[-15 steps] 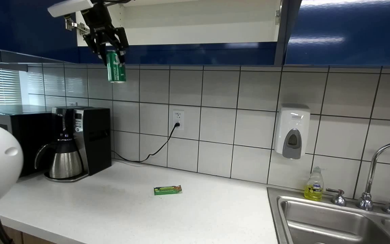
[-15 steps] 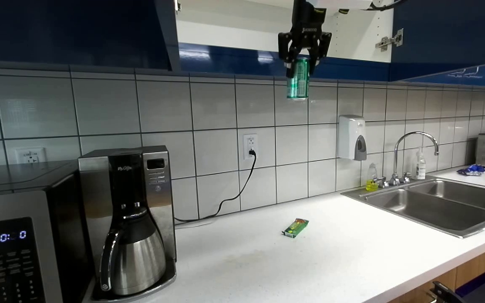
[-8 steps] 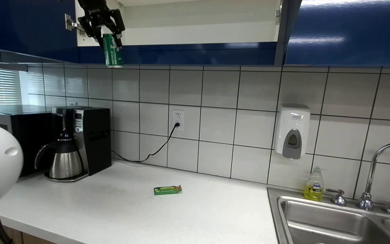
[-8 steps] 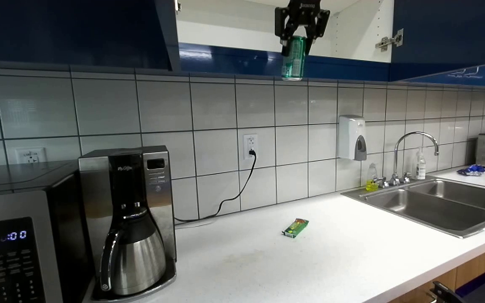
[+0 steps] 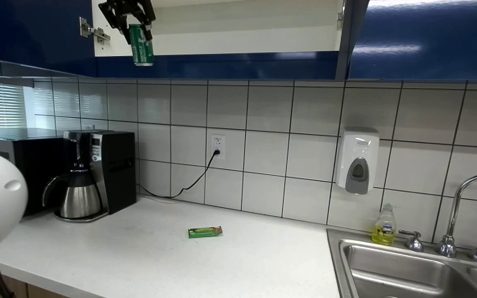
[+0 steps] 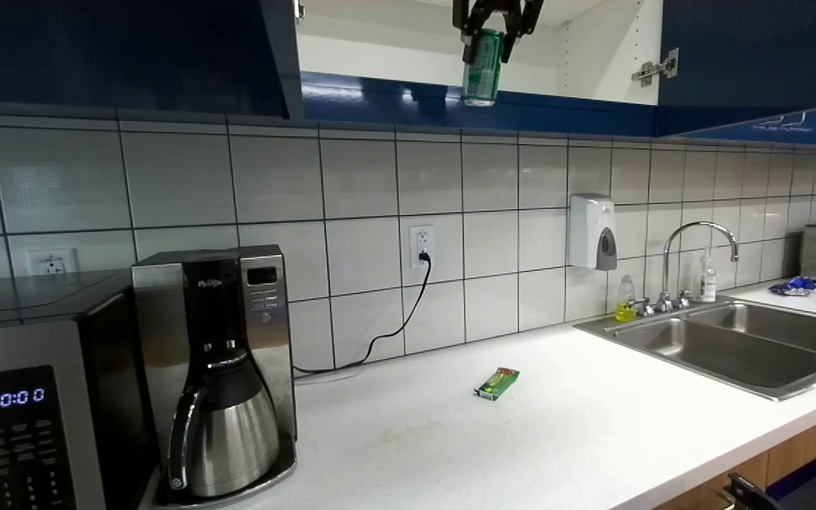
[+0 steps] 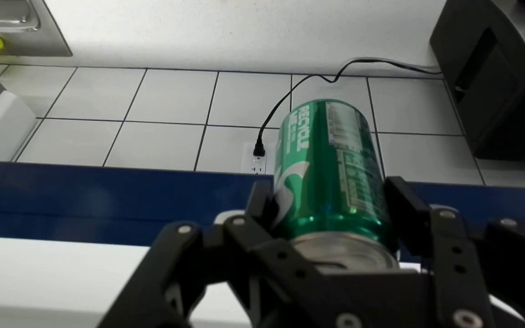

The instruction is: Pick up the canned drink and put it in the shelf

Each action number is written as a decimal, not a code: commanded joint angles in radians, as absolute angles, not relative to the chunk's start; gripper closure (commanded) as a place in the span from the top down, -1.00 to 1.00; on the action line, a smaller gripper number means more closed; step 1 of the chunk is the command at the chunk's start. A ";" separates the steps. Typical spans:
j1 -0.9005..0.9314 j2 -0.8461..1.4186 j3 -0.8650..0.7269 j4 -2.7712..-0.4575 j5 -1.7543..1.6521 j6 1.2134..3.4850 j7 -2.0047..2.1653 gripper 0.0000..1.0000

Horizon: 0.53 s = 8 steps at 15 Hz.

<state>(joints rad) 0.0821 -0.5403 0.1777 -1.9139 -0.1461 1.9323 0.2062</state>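
The canned drink [image 5: 142, 51] is a green can with pale markings, hanging slightly tilted high above the counter. My gripper [image 6: 487, 57] is shut on its upper part, one finger on each side. Its silvery top faces back toward the gripper in the wrist view, where the can [image 7: 328, 159] stands out between the dark fingers [image 7: 406, 209]. Behind the can lies the pale opening of the shelf [image 5: 242, 31]. In both exterior views the can's lower end overlaps the shelf's blue lower edge [image 6: 578, 110]. How far it is from that edge I cannot tell.
Open blue doors flank the shelf, with a metal hinge [image 6: 656, 67] at one side. Below are a coffee maker [image 6: 231, 382], a microwave [image 6: 18, 397], a flat green packet [image 5: 204, 232], a soap dispenser [image 5: 357, 161] and a sink [image 6: 741, 340].
My gripper has risen with the can still held, bringing it from below the shelf's blue edge up in front of it. The can leans a little more. The packet has stayed put.
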 commanded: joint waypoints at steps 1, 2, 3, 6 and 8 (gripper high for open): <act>0.056 -0.469 0.202 -1.788 -0.165 1.895 0.224 -0.20; 0.056 -0.459 0.203 -1.772 -0.167 1.893 0.226 -0.20; 0.057 -0.448 0.205 -1.755 -0.169 1.887 0.229 -0.20; 0.060 -0.423 0.211 -1.711 -0.177 1.868 0.231 -0.20; 0.062 -0.406 0.215 -1.678 -0.179 1.855 0.232 -0.20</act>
<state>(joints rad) 0.0794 -0.4477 0.1904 -1.7708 -0.1578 1.9054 0.2122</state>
